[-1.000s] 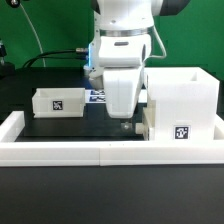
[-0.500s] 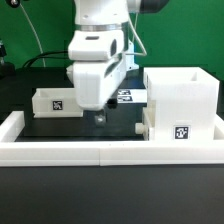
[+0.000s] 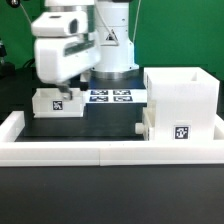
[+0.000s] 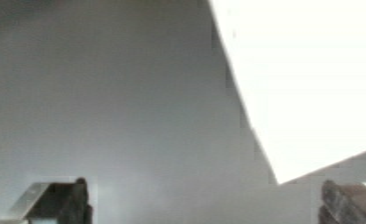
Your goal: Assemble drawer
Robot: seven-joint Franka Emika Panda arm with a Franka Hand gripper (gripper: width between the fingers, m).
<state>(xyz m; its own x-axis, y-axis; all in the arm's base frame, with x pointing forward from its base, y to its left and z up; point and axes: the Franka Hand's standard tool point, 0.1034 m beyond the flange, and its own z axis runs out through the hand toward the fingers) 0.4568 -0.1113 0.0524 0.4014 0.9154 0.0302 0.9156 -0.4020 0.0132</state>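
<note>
The two-finger gripper, fingers apart and empty, hung over the bare table beside the small white open-top plastic tray at nine o'clock from the tall white box-shaped housing. An off-centre descent could knock the tray's rim askew.

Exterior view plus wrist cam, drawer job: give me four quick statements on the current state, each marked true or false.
1. The gripper is beside the small tray on the exterior view's left. True.
2. The gripper is shut on a tray. False: in the wrist view its fingertips stand wide apart with nothing between them.
3. The tall housing stands on the exterior view's right. True.
4. The marker board lies on top of the housing. False: it lies flat on the table, between the small tray and the housing.
</note>
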